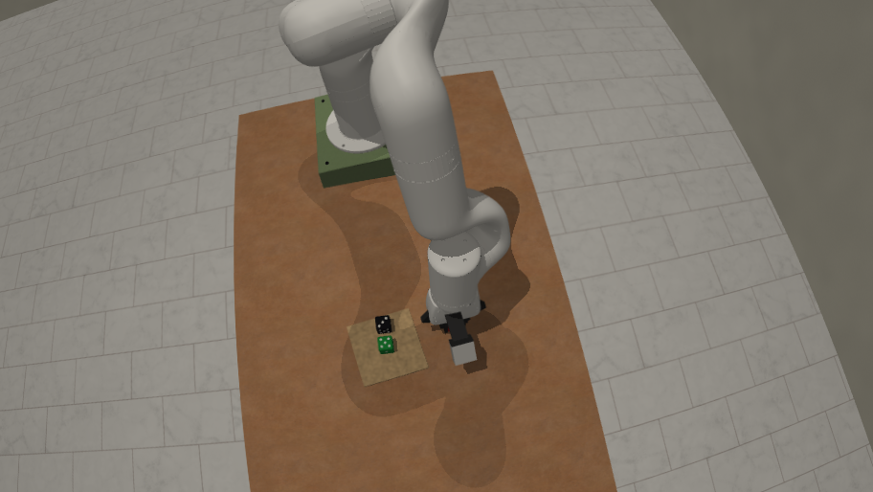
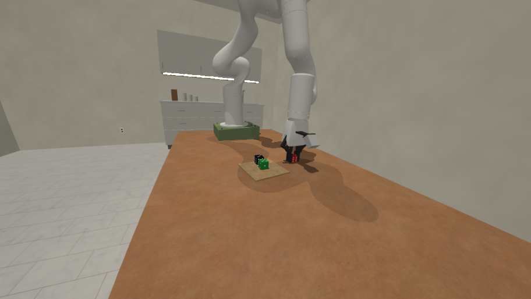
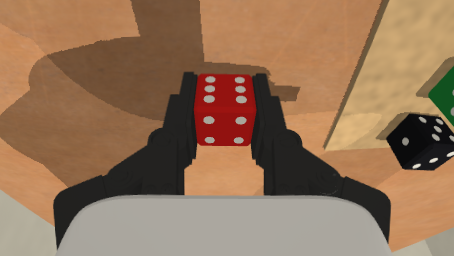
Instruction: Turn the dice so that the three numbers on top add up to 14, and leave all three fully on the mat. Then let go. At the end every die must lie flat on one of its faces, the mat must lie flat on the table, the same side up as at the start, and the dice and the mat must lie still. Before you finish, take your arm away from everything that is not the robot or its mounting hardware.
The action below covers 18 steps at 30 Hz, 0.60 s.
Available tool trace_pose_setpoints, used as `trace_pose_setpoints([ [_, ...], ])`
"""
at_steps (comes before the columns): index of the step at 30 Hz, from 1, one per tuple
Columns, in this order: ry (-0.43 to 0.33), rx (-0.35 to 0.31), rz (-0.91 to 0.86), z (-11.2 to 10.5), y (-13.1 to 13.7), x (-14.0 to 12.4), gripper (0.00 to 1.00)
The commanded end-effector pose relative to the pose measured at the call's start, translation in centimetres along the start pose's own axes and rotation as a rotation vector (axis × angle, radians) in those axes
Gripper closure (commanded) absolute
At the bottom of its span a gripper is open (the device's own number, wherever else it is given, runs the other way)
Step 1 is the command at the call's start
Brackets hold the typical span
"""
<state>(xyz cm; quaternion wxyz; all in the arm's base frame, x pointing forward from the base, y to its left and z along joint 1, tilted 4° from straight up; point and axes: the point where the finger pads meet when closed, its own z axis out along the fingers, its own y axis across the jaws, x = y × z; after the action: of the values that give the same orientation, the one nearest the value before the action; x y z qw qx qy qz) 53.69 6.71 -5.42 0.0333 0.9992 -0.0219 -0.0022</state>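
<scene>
My gripper (image 3: pixel 224 92) is shut on the red die (image 3: pixel 223 110), which sits on or just above the bare table, beside the mat and off it. Its six face and a four face both show to the wrist camera. The die and gripper also show in the exterior view (image 2: pixel 294 158). In the top view the gripper body (image 1: pixel 459 342) hides the die. The tan mat (image 1: pixel 386 354) lies flat on the table. On it stand the black die (image 1: pixel 383 323) at the back edge and the green die (image 1: pixel 385 345) touching it in front.
The arm's green base block (image 1: pixel 351 146) stands at the far end of the brown table. The arm's links hang over the table's middle. The table's right edge (image 1: pixel 568 318) lies some way right of the gripper.
</scene>
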Motion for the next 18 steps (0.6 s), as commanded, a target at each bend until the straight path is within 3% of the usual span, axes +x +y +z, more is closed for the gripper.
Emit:
trace_pose_setpoints([
  [1,0.003,0.001,0.0,-1.3,0.0,0.1,0.73],
  [4,0.003,0.001,0.0,-3.2,0.0,0.1,0.73],
  [6,0.003,0.001,0.0,-3.2,0.0,0.1,0.73],
  [14,0.003,0.001,0.0,-8.7,0.0,0.1,0.73],
  [18,0.003,0.001,0.0,-9.8,0.0,0.1,0.73],
])
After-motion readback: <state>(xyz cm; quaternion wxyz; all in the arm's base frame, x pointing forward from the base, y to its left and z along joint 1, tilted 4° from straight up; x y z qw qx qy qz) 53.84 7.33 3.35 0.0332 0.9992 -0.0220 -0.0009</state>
